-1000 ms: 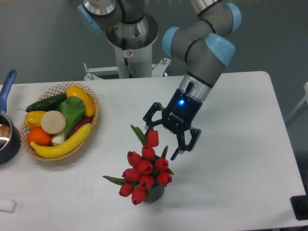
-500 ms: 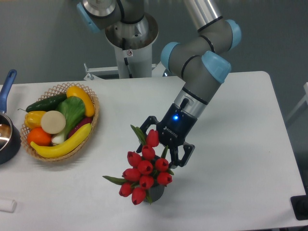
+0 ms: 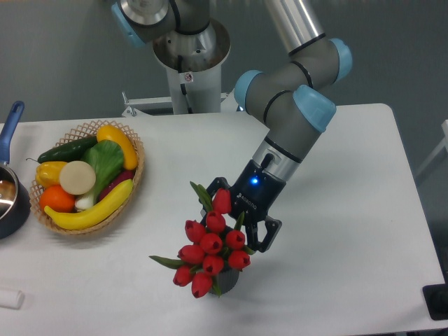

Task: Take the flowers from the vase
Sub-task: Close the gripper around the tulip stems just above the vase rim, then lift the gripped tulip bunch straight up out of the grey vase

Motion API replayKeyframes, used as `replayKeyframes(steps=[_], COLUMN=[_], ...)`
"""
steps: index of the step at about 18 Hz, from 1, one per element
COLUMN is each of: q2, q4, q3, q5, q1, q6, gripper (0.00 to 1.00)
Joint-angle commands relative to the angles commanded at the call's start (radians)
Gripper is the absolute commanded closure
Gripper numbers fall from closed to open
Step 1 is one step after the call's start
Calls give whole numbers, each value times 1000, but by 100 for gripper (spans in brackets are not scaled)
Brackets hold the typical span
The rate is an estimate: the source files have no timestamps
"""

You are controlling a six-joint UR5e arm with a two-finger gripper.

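The flowers [image 3: 210,245], a bunch of red tulip buds with green leaves, stand in the vase [image 3: 229,281] near the table's front edge. Only a bit of the vase's dark ribbed side shows under the buds. My gripper [image 3: 241,212] is low behind the bunch, tilted toward it, with a blue light on its body. It is open. One finger sits behind the topmost bud and the other finger [image 3: 265,232] is at the bunch's right side. The upper buds and leaves lie between the fingers. I cannot tell whether the fingers touch the stems.
A wicker basket [image 3: 137,175] of fruit and vegetables sits at the left. A dark pot with a blue handle [image 3: 10,126] is at the far left edge. A small white object [image 3: 10,299] lies at the front left. The arm's base [image 3: 189,56] stands behind the table.
The gripper has come down and to the left, from above and right of the bunch to right against its upper buds. The flowers and vase have not moved.
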Motion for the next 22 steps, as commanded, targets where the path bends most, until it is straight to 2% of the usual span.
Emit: replayKeyframes(steps=[4,9,20,22], q2=[2,2,15,38], q4=[-2,-2,-2,-2], q3=[5,20,29,31], q5=[0,-2,-6,-27], q1=[2,0,2,3], q6=[-2,-5,-43,-69], gripper=[37,51,51,51])
